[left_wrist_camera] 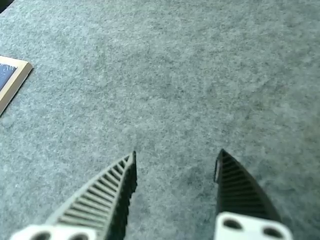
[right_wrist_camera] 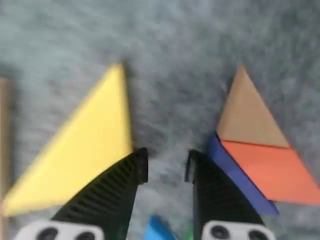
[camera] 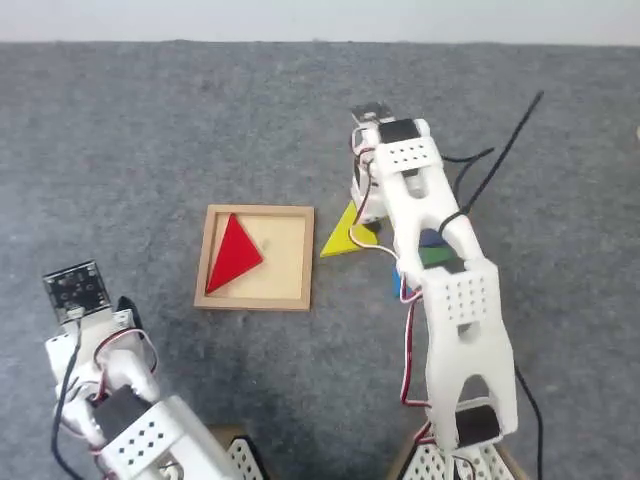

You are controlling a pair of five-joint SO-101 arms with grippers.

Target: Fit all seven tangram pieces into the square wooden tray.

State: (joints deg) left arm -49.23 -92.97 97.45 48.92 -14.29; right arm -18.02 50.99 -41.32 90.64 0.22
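The square wooden tray (camera: 256, 211) lies at the table's middle with a red triangle (camera: 235, 252) inside it, toward its left side. Just right of the tray lies a yellow triangle (camera: 343, 236) (right_wrist_camera: 80, 150). My right gripper (right_wrist_camera: 166, 166) (camera: 368, 212) hangs open just above the felt, between the yellow triangle and a cluster of a tan triangle (right_wrist_camera: 247, 117), an orange piece (right_wrist_camera: 265, 170) and a dark blue piece (right_wrist_camera: 235, 175). Nothing is between its fingers. My left gripper (left_wrist_camera: 177, 160) stands open over bare felt at the front left, with the tray's corner (left_wrist_camera: 17, 77) off to one side.
A green piece (camera: 437, 256) and a blue piece (camera: 402, 285) lie partly hidden under the right arm. Grey felt covers the whole table. The arms' bases stand at the front edge.
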